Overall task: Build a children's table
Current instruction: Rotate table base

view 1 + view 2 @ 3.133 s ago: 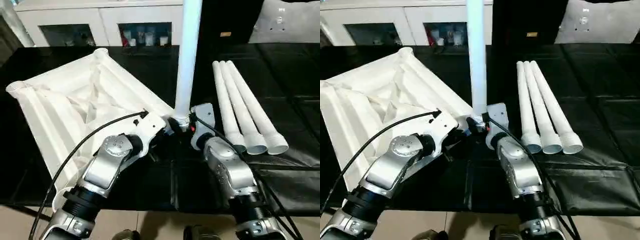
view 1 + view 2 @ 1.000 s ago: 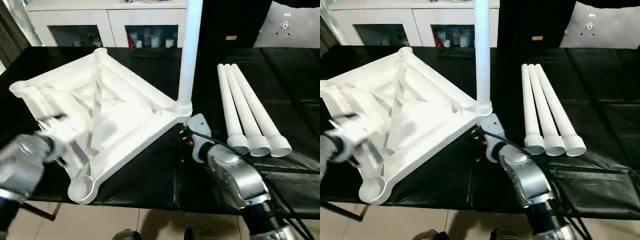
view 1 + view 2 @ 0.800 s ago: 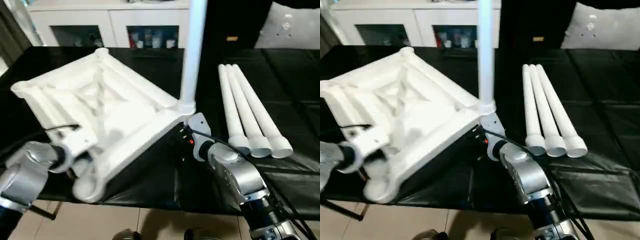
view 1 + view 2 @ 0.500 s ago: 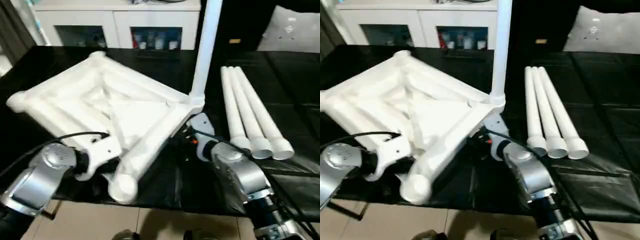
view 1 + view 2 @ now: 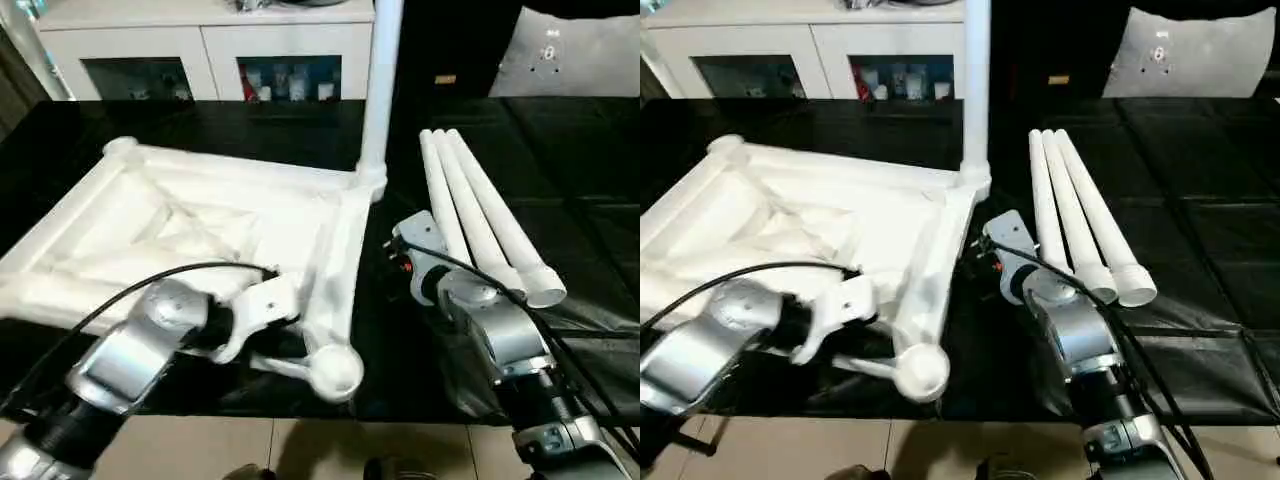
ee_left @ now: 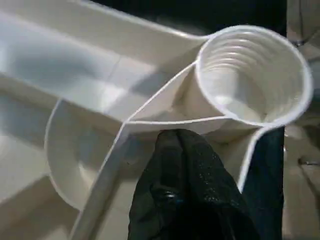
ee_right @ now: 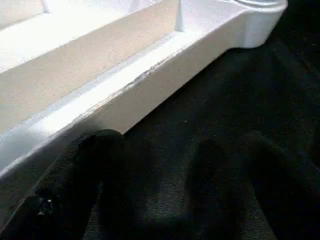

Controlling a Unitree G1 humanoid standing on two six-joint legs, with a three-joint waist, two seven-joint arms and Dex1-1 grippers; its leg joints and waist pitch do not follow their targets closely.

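While the table top [image 5: 200, 225] lies upside down on the black work surface [image 5: 560, 150], ribs up, 1 leg [image 5: 378, 90] stands upright in its far right corner socket and 3 spare legs [image 5: 480, 215] lie side by side to the right, flared ends toward the robot. The near right corner socket [image 6: 250, 75] is empty and sits at the table edge. The left gripper [image 6: 182, 165] has its fingers pressed together on a thin rib just beside that empty socket, apparently pinching it to hold or swing the top. The right gripper [image 7: 150, 185] has its fingers spread wide and holds nothing; it hovers low over the black cover, just beside the top's right side rail [image 7: 150, 80].

Judgement: the step in hand is positioning the top for leg 2. To do it well:
- keep the top flat, so the fitted leg does not lever out
- bring the empty socket fully onto the work surface
- keep the pinch clear of the socket mouth
- send the open gripper to the nearest spare leg
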